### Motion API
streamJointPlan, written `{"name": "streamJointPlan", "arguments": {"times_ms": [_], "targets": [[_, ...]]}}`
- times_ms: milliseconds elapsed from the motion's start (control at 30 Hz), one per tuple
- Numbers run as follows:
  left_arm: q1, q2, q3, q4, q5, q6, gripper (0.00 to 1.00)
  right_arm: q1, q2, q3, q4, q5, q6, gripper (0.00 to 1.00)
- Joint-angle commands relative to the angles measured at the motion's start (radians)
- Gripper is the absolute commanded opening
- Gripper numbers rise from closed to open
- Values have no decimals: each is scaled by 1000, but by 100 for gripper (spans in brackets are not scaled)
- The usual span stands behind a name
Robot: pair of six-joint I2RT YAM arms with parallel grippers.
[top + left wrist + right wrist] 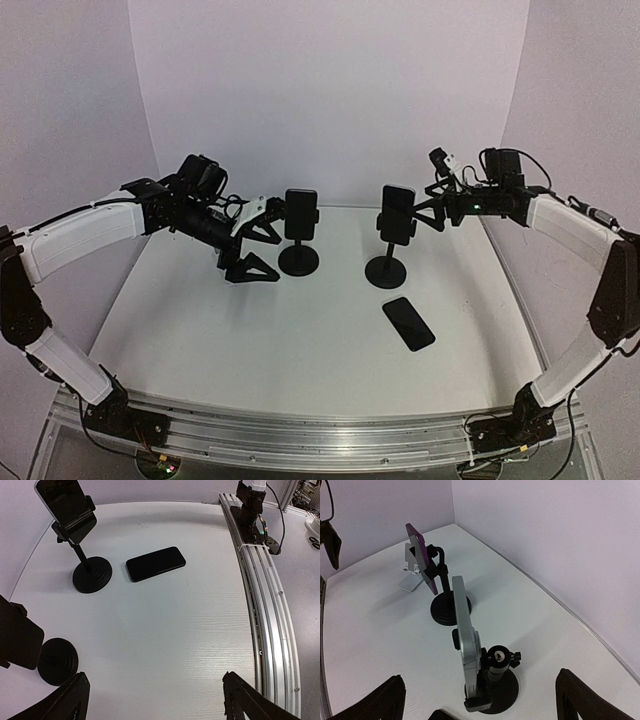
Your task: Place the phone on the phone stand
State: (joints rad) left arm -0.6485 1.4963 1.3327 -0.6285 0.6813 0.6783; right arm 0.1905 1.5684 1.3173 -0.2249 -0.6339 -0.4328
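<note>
a glossy black rectangular phone (408,323) lies flat on the matte white surface (250,340), toward the right edge and apart from both grippers. near the far edge, two black round-based stands clamp upright slabs: left stand (298,262) with left handset (300,213), right stand (386,272) with right handset (398,212). the left gripper (258,248) and right gripper (425,207) hover with fingers spread wide, holding nothing.

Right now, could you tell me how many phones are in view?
3. The left phone is clamped on the left stand, the right phone on the right stand, and the flat phone lies on the table. None seems hidden.
</note>
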Motion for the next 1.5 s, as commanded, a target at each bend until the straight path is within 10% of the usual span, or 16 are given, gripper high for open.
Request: {"name": "streamJointPlan", "arguments": {"times_ms": [0,467,667,1467], "targets": [[6,-73,-31,44,23,-58,92,-3,-135,-62,-53,126,146,98],[7,-194,-244,301,26,-474,94,171,-353,-396,-380,552,811,98],[7,-213,-282,362,38,-545,95,369,-156,-437,-419,665,805,98],[8,-256,-316,396,42,-564,95,408,198,-282,-368,700,623,98]]}}
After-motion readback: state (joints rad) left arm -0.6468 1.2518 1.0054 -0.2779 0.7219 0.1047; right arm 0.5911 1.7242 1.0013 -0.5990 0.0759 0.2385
